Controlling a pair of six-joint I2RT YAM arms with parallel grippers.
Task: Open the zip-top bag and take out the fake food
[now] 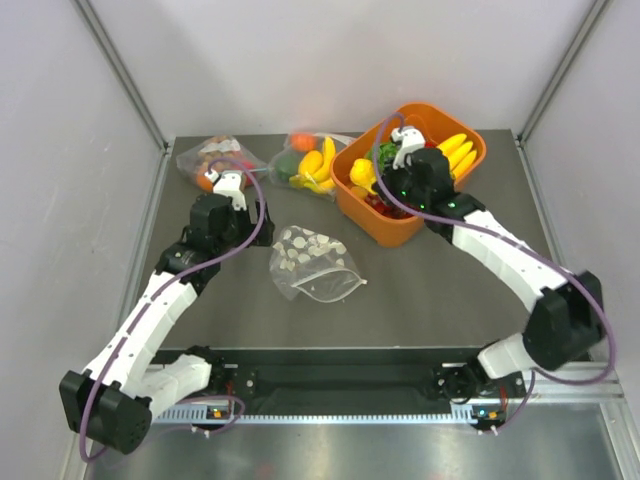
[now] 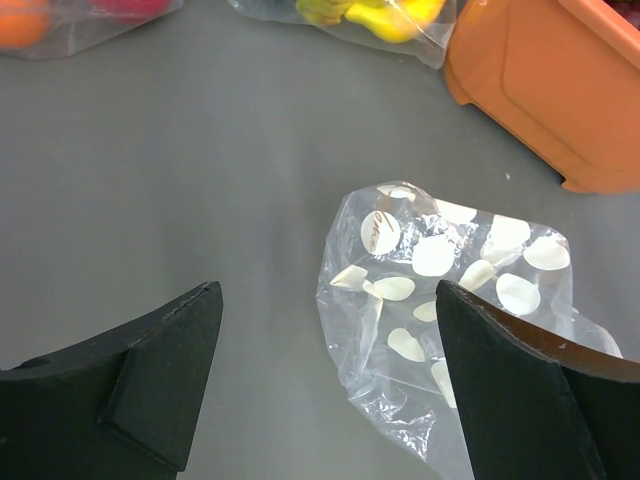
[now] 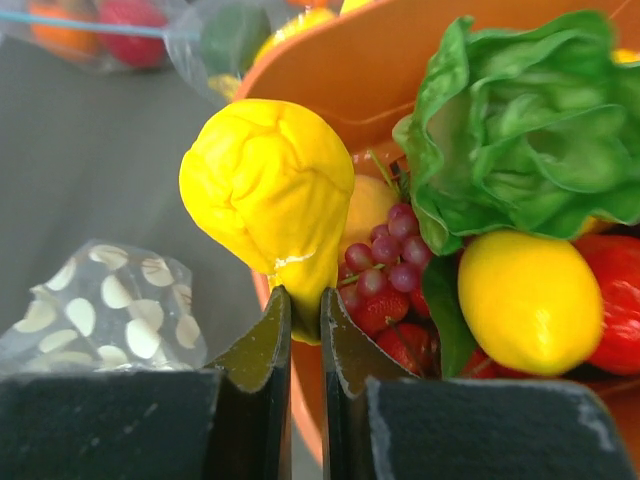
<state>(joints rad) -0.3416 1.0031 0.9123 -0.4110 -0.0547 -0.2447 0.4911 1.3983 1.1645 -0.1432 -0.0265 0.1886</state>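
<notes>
Left claw (image 2: 330, 300) agape over grey table (image 2: 200, 150), right claw (image 3: 300, 300) tight on fake food (image 3: 265, 180), pale walls (image 1: 330, 60)

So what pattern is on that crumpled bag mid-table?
The bag is clear with cream-white polka dots; left wrist view shows it best.

counting as i go. bags, three in all: one dotted bag (image 1: 312, 262) and two plain ones, the left clear bag (image 1: 215, 160) and the right clear bag (image 1: 305, 165). what's inside those two is too bunched up for me to count. one orange bin (image 1: 395, 230). fruit and veg i can pick out: one lumpy yellow fruit (image 3: 268, 185), one lemon (image 3: 528, 300), one lettuce (image 3: 520, 120), one grape bunch (image 3: 385, 255), one banana bunch (image 1: 458, 155). red fruits (image 3: 400, 340) lie half buried, no firm count there. and two grippers of mine: left gripper (image 2: 328, 330), right gripper (image 3: 305, 310).
</notes>
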